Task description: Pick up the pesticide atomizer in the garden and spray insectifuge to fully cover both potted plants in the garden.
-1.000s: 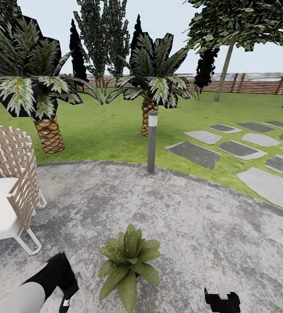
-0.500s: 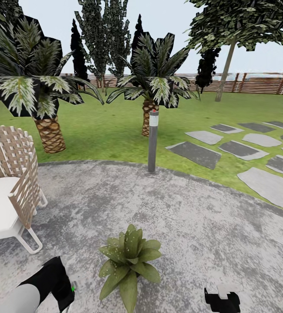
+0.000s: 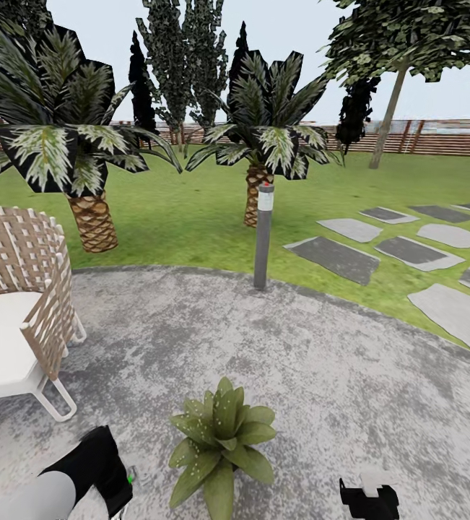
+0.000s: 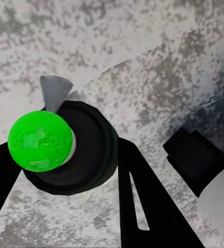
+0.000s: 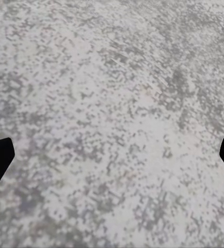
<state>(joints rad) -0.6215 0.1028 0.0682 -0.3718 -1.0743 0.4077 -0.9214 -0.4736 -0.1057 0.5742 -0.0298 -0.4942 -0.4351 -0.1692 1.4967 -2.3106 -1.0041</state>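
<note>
Matt, rough surfaces across the garden

The paving (image 3: 321, 375) looks like mottled grey stone, rough and dull. At left, the chair (image 3: 18, 289) has a woven tan wicker back and smooth white seat. The lamp post (image 3: 263, 238) looks like matt grey metal; the fence (image 3: 437, 137) is slatted brown wood.

The head view's bottom edge cuts off the left tool (image 3: 123, 498), the right tool (image 3: 368, 498) and the potted plant's (image 3: 220, 440) lowest leaves; its pot is hidden.

A garden: lawn (image 3: 191, 209), palms (image 3: 263, 137), stepping stones (image 3: 336, 258), slatted wooden fence (image 3: 437, 137) and round paved area (image 3: 299, 361).
</note>
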